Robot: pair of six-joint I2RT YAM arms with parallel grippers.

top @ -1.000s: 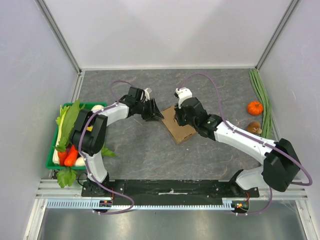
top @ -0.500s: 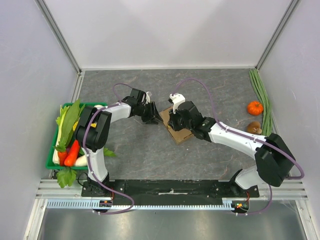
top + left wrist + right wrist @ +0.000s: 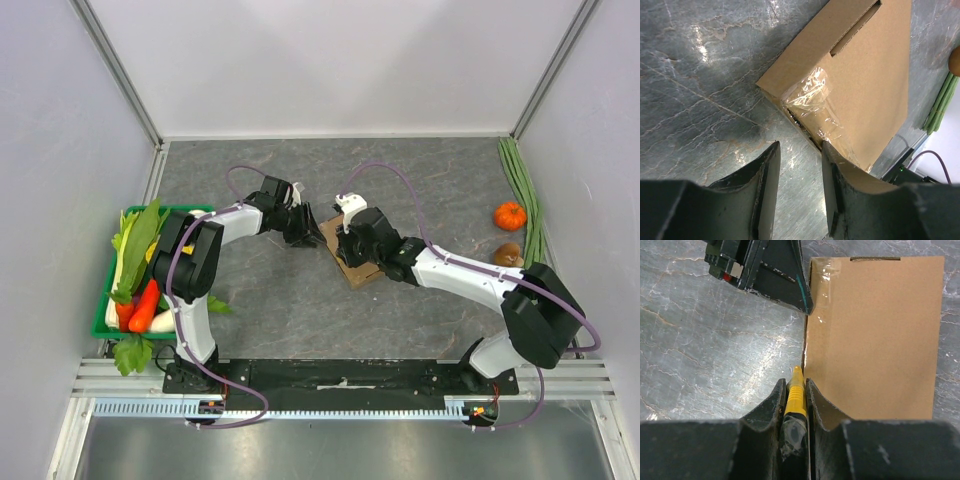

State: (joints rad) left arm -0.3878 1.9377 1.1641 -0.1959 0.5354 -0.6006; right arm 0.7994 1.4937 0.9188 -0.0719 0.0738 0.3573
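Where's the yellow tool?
Right wrist view: yellow tool clamped in the right gripper, tip at the left edge of the cardboard box, near the left gripper.

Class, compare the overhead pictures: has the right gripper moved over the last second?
Yes. The right gripper, shut on the yellow cutter, has shifted left, away from the tomato, to the left edge of the cardboard box.

mid-table: cardboard box (image 3: 358,262) blocks, left gripper (image 3: 800,145) spread at its corner, right gripper (image 3: 795,382) clamping yellow tool (image 3: 795,392) along its left edge | left: green tray (image 3: 98,326) | right: green stalks (image 3: 524,195), orange fruit (image 3: 510,215) | passable: bare floor beyond box and nearer bases
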